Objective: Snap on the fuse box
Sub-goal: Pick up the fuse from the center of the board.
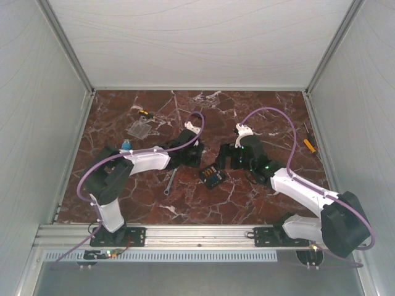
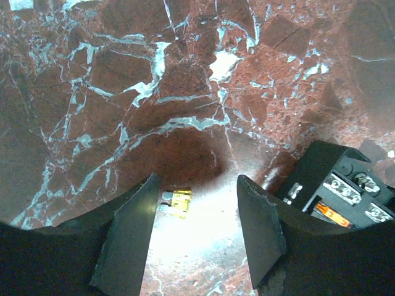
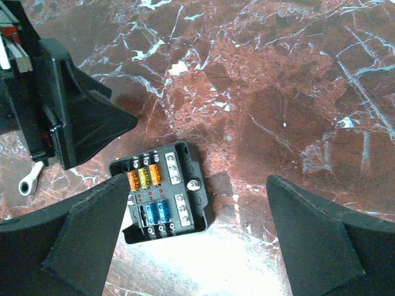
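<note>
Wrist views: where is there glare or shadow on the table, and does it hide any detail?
Left wrist view: white glare on the table between the fingers, below a small yellow fuse, with a dark shadow above it; the fuse is visible. Right wrist view: similar glare just below the fuse box, whose coloured fuses are clear; the near fingers look soft.

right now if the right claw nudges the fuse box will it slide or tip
Probably slides rather than tips: the fuse box lies flat and low on the glossy table. Likely stiff, being a moulded black shell. Its fuses sit exposed on top, so pressing there might unseat them.
</note>
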Available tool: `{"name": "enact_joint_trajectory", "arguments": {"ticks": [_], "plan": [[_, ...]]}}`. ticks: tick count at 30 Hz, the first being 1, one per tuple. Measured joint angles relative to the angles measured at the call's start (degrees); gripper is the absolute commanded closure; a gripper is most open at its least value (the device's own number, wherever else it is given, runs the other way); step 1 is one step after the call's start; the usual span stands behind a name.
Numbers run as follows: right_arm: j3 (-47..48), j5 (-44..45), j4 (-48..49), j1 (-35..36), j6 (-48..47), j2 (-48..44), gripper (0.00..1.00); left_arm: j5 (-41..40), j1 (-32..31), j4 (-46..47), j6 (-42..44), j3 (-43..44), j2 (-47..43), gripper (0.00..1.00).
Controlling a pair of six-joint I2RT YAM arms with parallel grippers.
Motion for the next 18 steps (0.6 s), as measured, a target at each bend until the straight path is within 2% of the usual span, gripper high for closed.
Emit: {"name": "enact_joint_trajectory", "arguments": {"ticks": [9,18], "plan": [[0.00,-0.72,0.00,0.00,0.02,0.02,0.08,3.65,0.48,1.44,2.05,0.15,1.70,0.49],[0.00,-0.79,0.00,0.00,0.00,0.02,0.08,6.40,0.48,-1.09,-1.05,-2.51,-1.31,0.50]]}}
